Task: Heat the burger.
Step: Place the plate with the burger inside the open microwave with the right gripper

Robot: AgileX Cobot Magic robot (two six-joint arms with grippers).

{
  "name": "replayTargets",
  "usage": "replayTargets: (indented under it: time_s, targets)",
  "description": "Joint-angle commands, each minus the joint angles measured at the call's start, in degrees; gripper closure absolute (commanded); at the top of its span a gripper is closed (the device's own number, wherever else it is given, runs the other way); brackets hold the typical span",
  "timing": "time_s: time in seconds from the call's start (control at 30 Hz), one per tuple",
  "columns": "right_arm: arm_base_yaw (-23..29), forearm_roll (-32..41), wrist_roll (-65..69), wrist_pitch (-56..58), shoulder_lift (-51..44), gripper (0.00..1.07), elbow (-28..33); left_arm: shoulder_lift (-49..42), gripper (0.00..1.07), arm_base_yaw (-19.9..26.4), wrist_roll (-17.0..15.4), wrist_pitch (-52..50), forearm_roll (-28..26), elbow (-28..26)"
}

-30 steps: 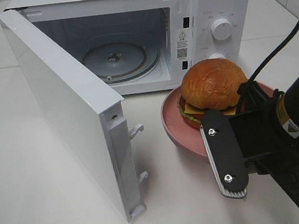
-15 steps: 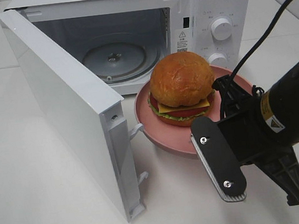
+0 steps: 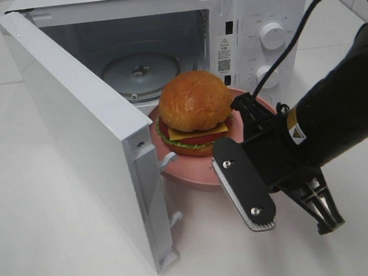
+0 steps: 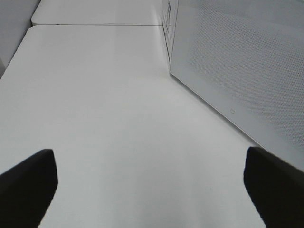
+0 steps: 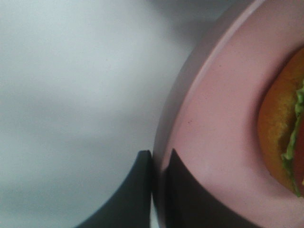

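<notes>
The burger (image 3: 194,109), with a glossy brown bun, lettuce edge and cheese, sits on a round pink plate (image 3: 189,178) held just in front of the open microwave (image 3: 269,6). My right gripper (image 3: 223,161) is shut on the plate's near rim. In the right wrist view its fingertips (image 5: 159,166) clamp the pink rim (image 5: 209,114), and the burger's edge (image 5: 278,128) shows beside them. My left gripper (image 4: 149,190) is open and empty over the bare table beside the microwave door (image 4: 237,66). It does not show in the exterior view.
The microwave door (image 3: 79,135) stands swung wide open to the left, its latch hooks (image 3: 168,160) close to the plate's left rim. The glass turntable (image 3: 140,74) lies inside the cavity. The control knobs (image 3: 272,35) are at the right.
My right gripper has carried the plate with the burger leftward and towards the microwave opening, from the right of the table to just in front of the cavity.
</notes>
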Motion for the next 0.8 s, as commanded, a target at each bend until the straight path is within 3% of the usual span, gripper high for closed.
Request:
replayTargets:
  time_s: [0.03, 0.43, 0.8]
  targets:
    - [-0.4, 0.7, -3.4, -2.6, 1.8, 1.07, -3.5, -0.9, 0.07, 0.0, 0.1, -0.5, -0.4, 0.1]
    - [-3.7, 9.3, -15.1, -2.3, 7.2, 1.07, -10.4, -0.9, 0.07, 0.0, 0.1, -0.5, -0.4, 0.1]
    - [-5.7, 11.8, -19.5, -2.0, 10.3, 1.07, -14.8, -0.9, 0.07, 0.0, 0.1, -0.5, -0.4, 0.1]
